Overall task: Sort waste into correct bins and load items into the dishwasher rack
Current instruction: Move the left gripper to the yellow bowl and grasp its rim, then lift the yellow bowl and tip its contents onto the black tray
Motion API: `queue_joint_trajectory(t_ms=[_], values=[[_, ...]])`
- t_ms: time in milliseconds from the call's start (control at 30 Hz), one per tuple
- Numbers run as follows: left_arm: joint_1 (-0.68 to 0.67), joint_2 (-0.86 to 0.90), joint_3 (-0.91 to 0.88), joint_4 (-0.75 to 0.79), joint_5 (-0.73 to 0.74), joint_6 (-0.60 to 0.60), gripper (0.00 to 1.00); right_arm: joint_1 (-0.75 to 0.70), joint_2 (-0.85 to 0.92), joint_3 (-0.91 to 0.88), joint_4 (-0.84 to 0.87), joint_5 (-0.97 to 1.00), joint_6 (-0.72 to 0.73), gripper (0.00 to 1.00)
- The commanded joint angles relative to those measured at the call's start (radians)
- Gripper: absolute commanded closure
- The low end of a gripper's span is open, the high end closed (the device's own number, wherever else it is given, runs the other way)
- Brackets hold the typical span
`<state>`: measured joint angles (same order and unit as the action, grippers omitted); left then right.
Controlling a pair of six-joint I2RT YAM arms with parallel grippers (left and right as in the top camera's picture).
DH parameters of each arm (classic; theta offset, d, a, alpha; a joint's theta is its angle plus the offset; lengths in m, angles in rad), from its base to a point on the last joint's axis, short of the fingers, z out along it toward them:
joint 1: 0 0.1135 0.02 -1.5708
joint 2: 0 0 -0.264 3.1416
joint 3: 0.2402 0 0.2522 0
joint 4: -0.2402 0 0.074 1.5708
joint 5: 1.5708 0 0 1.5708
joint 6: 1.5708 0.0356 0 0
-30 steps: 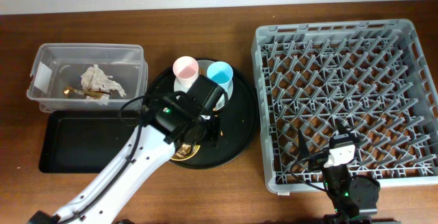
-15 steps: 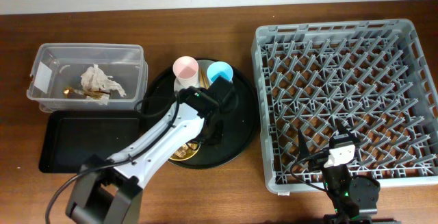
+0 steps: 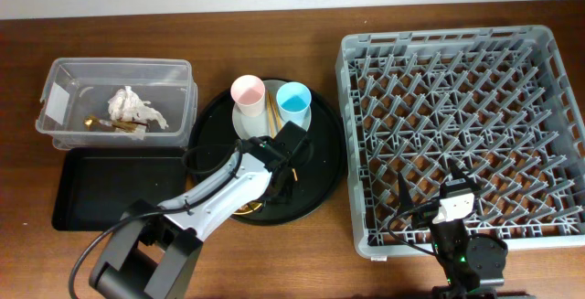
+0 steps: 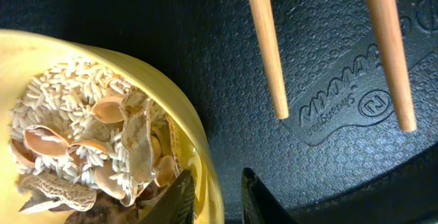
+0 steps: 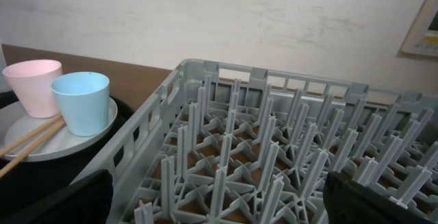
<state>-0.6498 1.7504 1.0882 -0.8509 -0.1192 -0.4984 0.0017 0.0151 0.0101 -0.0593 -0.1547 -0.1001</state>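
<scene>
The left gripper (image 4: 215,191) is down on the round black tray (image 3: 315,185), at about 7 o'clock on it. It is opened only narrowly. Its two fingertips (image 4: 179,198) straddle the rim of the yellow bowl (image 4: 195,138), one inside and one outside. A sliver of tray shows between the outer tip and the rim, so the bowl is not clamped. The bowl holds the food scraps (image 4: 89,135), which are white rice grains mixed with beige peanut shells. Just past the bowl, the tips of the two chopsticks (image 4: 265,46) rest on the tray.

At 12 o'clock on the round tray a pale plate (image 3: 254,123) carries the pink cup (image 3: 248,93) and the blue cup (image 3: 294,101), both upright and side by side. The chopsticks lean across the plate between them.

The clear tub (image 3: 174,72) stands at 10 o'clock on the worktop (image 3: 274,25). The crumpled tissue (image 3: 135,107) and the gold wrapper (image 3: 123,128) lie inside it. The flat black tray (image 3: 110,189) lies at 8 o'clock, touching the tub's near side.

The grey rack (image 3: 462,107) fills the 3 o'clock side. The right gripper (image 5: 215,183) hovers over the rack's 6 o'clock edge with its fingers spread wide, holding nothing.
</scene>
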Motion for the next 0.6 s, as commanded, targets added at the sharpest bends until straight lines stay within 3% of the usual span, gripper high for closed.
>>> queue_joint_trajectory(t_ms=[0, 133, 467, 567], values=[[-0.002, 0.007, -0.008, 0.003, -0.028, -0.005, 0.87, 0.005, -0.006, -0.005, -0.005, 0.006, 0.011, 0.02], [-0.002, 0.007, -0.008, 0.002, -0.032, -0.005, 1.0, 0.005, -0.006, -0.005, -0.005, 0.006, 0.011, 0.02], [0.004, -0.116, 0.165, -0.154, -0.063, 0.056, 1.0, 0.005, -0.006, -0.005, -0.005, 0.006, 0.011, 0.02], [0.09, -0.179, 0.211, -0.248, -0.043, 0.105, 1.0, 0.005, -0.006, -0.005, -0.005, 0.006, 0.011, 0.02]])
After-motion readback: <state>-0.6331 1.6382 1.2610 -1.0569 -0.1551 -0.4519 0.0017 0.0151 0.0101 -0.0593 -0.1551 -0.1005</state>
